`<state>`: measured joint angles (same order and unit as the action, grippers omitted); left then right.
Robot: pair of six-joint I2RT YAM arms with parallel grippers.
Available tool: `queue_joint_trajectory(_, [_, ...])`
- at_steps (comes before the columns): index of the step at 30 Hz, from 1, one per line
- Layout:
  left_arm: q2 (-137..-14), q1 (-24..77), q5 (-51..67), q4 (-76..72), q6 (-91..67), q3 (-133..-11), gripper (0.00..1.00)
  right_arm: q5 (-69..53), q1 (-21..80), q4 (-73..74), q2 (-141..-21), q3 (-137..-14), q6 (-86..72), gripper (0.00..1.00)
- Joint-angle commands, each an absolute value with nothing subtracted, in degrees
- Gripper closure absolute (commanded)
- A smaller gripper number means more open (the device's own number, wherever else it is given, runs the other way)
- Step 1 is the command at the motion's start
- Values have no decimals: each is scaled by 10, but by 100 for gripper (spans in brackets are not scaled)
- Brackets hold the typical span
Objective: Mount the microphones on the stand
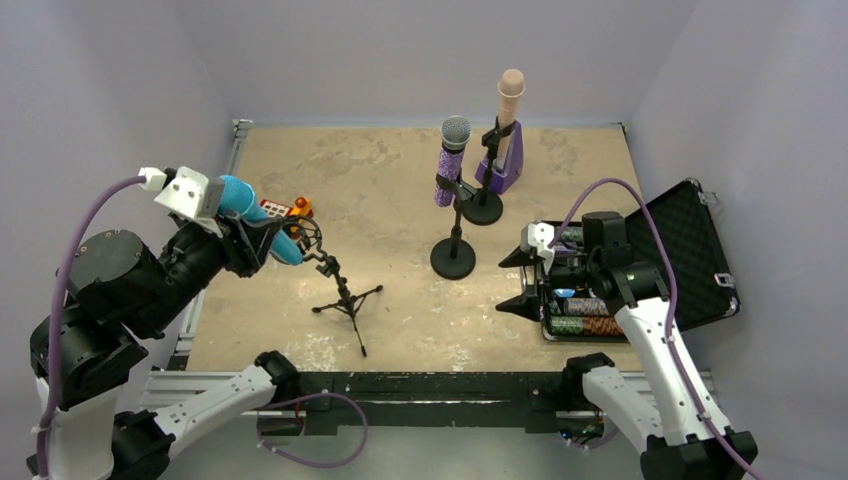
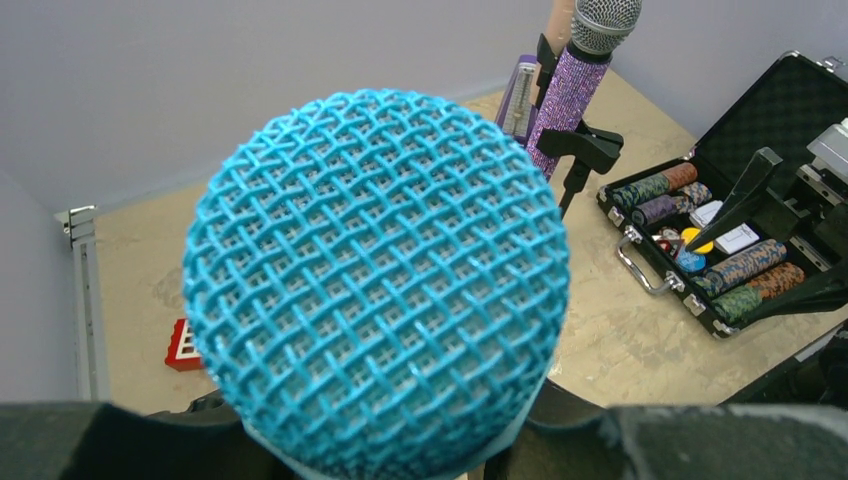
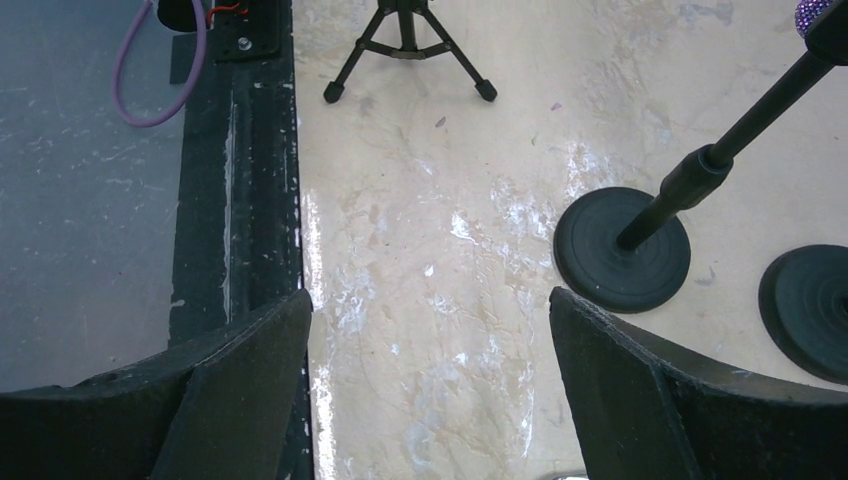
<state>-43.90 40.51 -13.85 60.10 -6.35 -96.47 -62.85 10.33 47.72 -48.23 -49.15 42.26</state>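
Two claws: left gripper (image 1: 262, 238) clamps sky-blue microphone (image 2: 375, 280), handle mostly hidden; right gripper (image 3: 429, 296) spread wide.

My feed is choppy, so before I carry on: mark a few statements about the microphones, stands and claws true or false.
1. The left claw grips the sky-blue microphone. True.
2. The purple microphone is lying down. False: it is clipped upright in a round-base stand.
3. The pink microphone stands in a stand clip. True.
4. The right claw is shut on a stand. False: it is open and holds nothing.
5. The tripod stand already carries a microphone. False: nothing is clipped in it.
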Motion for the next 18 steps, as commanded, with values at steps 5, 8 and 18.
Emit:
queue_joint_trajectory(5, [-434, 403, -138, 552, -60, -953, 100, -650, 94, 463, -472, -485, 436, 9])
queue_joint_trajectory(8, [-429, 404, -140, 549, -59, -944, 100, -650, 92, 462, -472, -485, 436, 9])
queue_joint_trajectory(18, [-437, 403, -158, 506, -54, -935, 100, -657, 86, 465, -473, -484, 437, 9])
